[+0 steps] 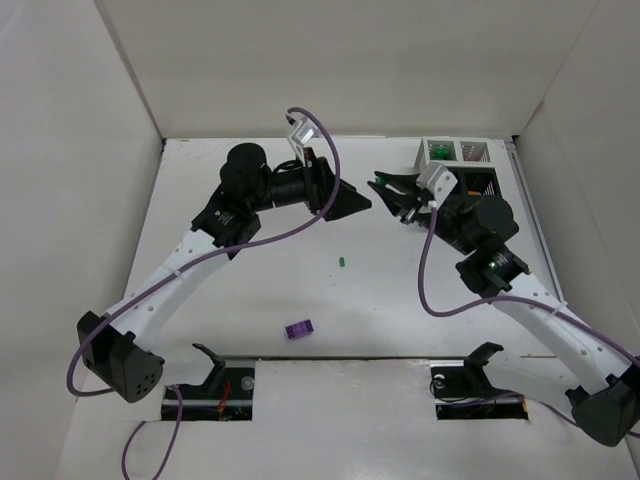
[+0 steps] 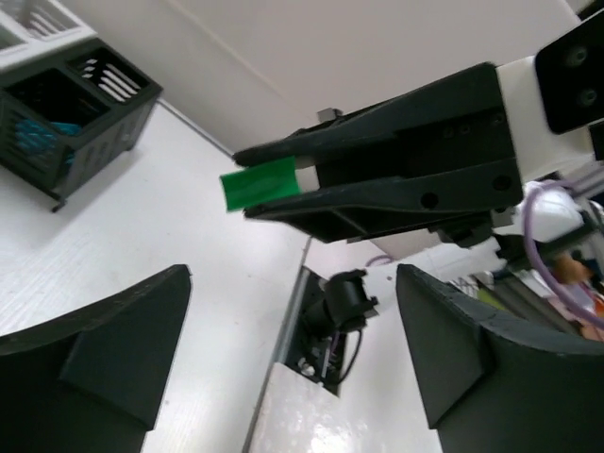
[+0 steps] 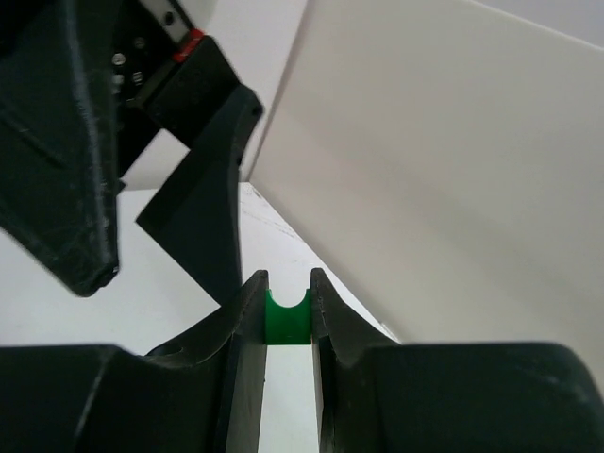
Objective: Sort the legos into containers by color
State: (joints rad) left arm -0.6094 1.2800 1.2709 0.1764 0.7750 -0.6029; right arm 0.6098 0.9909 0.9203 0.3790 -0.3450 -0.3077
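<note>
Overall: part-way, by my reading; some legos sit in bins, two lie loose and one is in a grip.
Worktop (image 1: 250,300): white, walled at the far edge and both sides; it carries the bins and the two loose legos.
Bins (image 1: 455,152): a joined cluster at the far right corner of the worktop, with two white ones on the far side and black ones nearer, partly hidden by the right arm.
Done: green pieces (image 1: 437,152) show in the left white bin, and blue pieces (image 2: 45,140) lie in a black bin in the left wrist view. What the other bins hold is too small to tell.
Left gripper (image 1: 356,203): jaws wide apart with nothing between them. It hangs above the worktop toward the far edge, about midway along, facing the right gripper.
Right gripper (image 3: 288,280): jaws narrow, pinched on a green brick. It is almost tip to tip with the left gripper, just left of the bins.
Green brick (image 3: 287,321): clamped between the right fingertips and held off the worktop, not yet over any bin.
Purple lego (image 1: 298,329): loose close to the near edge, a little left of middle, well apart from the bins.
Green lego (image 1: 342,262): loose about mid-worktop, apart from both grippers.
Left to do: probably drop the held brick into the bin with the green pieces, then fetch the two loose legos and bin each by colour.
</note>
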